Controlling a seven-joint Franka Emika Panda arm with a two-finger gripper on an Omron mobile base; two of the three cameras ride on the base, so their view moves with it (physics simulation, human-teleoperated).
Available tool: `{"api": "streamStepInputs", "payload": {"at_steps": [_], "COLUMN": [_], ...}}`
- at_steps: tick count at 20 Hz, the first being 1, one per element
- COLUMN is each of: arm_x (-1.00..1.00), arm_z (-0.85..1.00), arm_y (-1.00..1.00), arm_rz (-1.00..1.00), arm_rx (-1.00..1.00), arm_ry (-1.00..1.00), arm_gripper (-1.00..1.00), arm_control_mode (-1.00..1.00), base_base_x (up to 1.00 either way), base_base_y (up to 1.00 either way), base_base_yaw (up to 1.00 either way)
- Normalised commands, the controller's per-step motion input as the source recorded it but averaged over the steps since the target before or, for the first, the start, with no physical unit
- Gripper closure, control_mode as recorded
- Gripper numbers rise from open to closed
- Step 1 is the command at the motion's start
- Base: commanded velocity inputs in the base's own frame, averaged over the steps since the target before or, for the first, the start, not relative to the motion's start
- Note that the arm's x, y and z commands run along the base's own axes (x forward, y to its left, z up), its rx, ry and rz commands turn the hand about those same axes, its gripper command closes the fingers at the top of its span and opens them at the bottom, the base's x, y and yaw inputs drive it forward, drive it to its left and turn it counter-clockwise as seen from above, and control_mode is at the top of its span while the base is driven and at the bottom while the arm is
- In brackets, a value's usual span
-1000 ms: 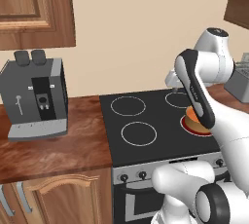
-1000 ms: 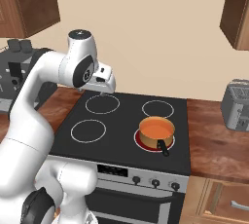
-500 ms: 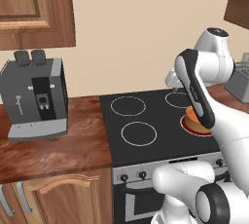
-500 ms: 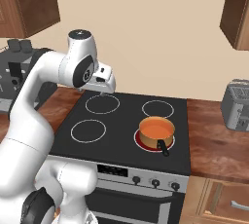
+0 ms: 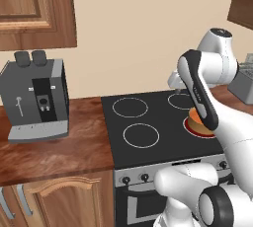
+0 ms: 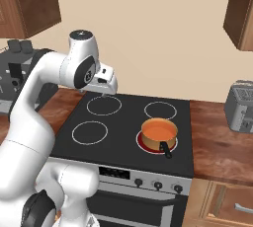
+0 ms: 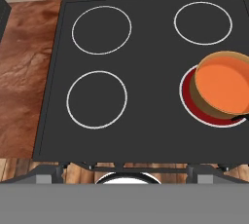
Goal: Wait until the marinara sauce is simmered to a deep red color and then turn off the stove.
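Observation:
The stove [image 6: 121, 120] is a black glass cooktop with four white-ringed burners. On its front right burner, which glows red [image 7: 190, 102], stands the copper-tan saucepan [image 6: 159, 134]. The marinara sauce [image 6: 158, 131] [image 7: 222, 83] in it is a smooth orange-red, and my arm half hides it [image 5: 194, 117] in the left base view. Black knobs [image 6: 157, 185] line the silver front panel. My gripper [image 6: 104, 91] [image 5: 173, 83] hangs open high above and in front of the middle of the stove, holding nothing and well apart from pan and knobs.
A grey coffee machine [image 5: 36, 99] stands on the wooden counter [image 5: 54, 153] left of the stove. A silver toaster [image 6: 241, 112] sits on the counter to the right. Wooden wall cabinets [image 5: 34, 11] hang above on both sides.

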Motion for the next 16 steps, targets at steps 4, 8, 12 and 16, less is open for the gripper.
{"api": "streamStepInputs", "payload": {"at_steps": [4,8,12,16], "arm_x": [0.0,0.0,0.0,0.0], "arm_z": [0.0,0.0,0.0,0.0], "arm_y": [0.0,0.0,0.0,0.0], "arm_rz": [0.0,0.0,0.0,0.0], "arm_rx": [0.0,0.0,0.0,0.0], "arm_ry": [0.0,0.0,0.0,0.0], "arm_gripper": [-1.0,-1.0,-1.0,-1.0], "arm_control_mode": [-1.0,-1.0,-1.0,-1.0], "base_base_x": [0.0,0.0,0.0,0.0], "base_base_y": [0.0,0.0,0.0,0.0], "base_base_yaw": [0.0,0.0,0.0,0.0]}}
